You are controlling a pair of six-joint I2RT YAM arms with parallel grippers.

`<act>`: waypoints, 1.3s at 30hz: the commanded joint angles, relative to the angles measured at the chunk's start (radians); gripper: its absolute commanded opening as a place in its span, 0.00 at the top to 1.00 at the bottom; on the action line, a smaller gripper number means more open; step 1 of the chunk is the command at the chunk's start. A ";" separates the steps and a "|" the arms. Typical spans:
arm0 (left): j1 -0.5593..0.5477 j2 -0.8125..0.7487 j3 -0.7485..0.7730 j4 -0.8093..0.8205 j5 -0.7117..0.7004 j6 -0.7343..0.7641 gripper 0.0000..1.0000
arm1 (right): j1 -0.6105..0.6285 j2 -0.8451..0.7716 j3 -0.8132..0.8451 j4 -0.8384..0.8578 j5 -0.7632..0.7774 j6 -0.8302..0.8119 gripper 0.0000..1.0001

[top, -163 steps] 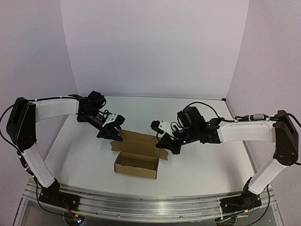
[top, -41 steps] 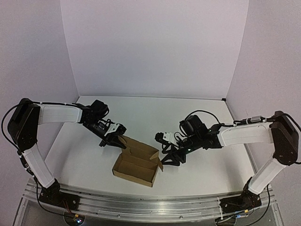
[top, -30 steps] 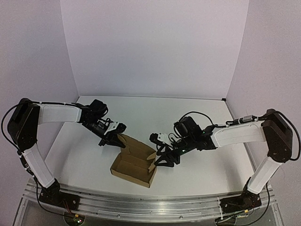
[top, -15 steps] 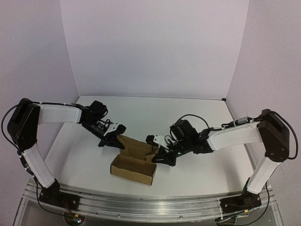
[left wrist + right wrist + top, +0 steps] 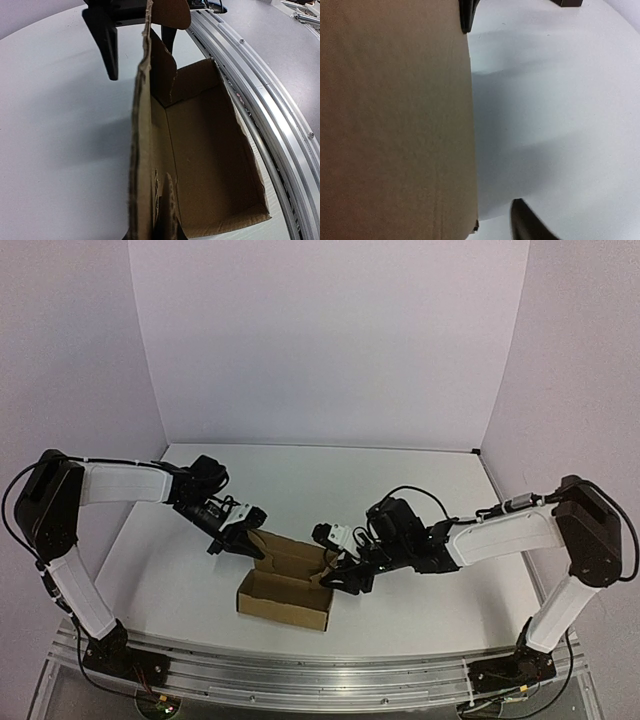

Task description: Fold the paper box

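The paper box (image 5: 285, 597) is a brown cardboard tray lying open on the white table, with its lid flap standing up along the far side. My left gripper (image 5: 243, 537) is shut on the lid's left end, and in the left wrist view the lid edge (image 5: 142, 150) runs straight out from the jaws. My right gripper (image 5: 335, 575) is at the box's right end, open, with its two fingers (image 5: 107, 45) straddling an upright end flap. In the right wrist view cardboard (image 5: 395, 125) fills the left half, and one finger (image 5: 527, 225) stands apart from it.
An aluminium rail (image 5: 300, 675) runs along the table's near edge, close to the box's front wall. It shows again in the left wrist view, where the rail (image 5: 260, 100) lies just past the tray. White walls enclose the table (image 5: 400, 490) at the back and both sides.
My right gripper has moved lower, at the box's right end flap. The box has shifted slightly towards the rail. The left gripper has closed on the lid.
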 commanded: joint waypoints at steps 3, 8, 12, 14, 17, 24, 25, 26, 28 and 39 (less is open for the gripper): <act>-0.007 -0.108 -0.049 0.089 -0.048 -0.028 1.00 | -0.009 -0.182 -0.039 0.008 0.053 0.040 0.22; -0.007 -0.179 -0.149 0.281 -0.114 -0.103 0.98 | -0.023 -0.266 -0.047 -0.134 0.024 0.123 0.04; -0.008 -0.210 -0.219 0.277 -0.133 -0.042 0.81 | -0.023 -0.297 -0.055 -0.160 -0.010 0.231 0.02; -0.008 -0.221 -0.238 0.242 -0.129 -0.002 0.69 | -0.023 -0.301 -0.049 -0.161 -0.010 0.295 0.02; -0.007 -0.235 -0.229 0.191 -0.120 0.020 0.52 | -0.022 -0.299 -0.028 -0.163 0.020 0.382 0.02; -0.001 -0.291 -0.178 0.049 -0.121 0.062 0.35 | -0.023 -0.310 0.037 -0.165 0.031 0.529 0.02; 0.004 -0.304 -0.180 0.039 -0.120 0.066 0.32 | -0.023 -0.320 0.047 -0.165 0.040 0.554 0.02; 0.010 -0.323 -0.179 0.030 -0.119 0.071 0.30 | -0.022 -0.329 0.063 -0.165 0.056 0.581 0.02; 0.021 -0.351 -0.176 0.019 -0.118 0.072 0.26 | -0.022 -0.333 0.094 -0.177 0.109 0.643 0.02; 0.031 -0.608 -0.136 -0.115 -0.051 0.016 0.54 | -0.016 -0.050 0.526 -0.450 0.174 0.596 0.30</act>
